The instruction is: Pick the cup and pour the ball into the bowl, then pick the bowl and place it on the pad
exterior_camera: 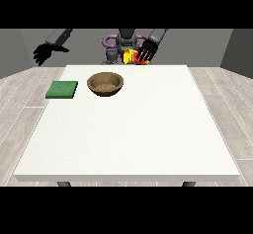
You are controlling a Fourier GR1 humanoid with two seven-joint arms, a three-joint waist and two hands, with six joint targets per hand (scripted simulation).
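Robot hand at view's right curled on cup, cup partly hidden; other hand relaxed.

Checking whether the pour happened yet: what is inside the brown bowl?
The bowl shows only its brown inside; no ball is visible there. The yellow cup is in the hand at the view's right, which hides its contents.
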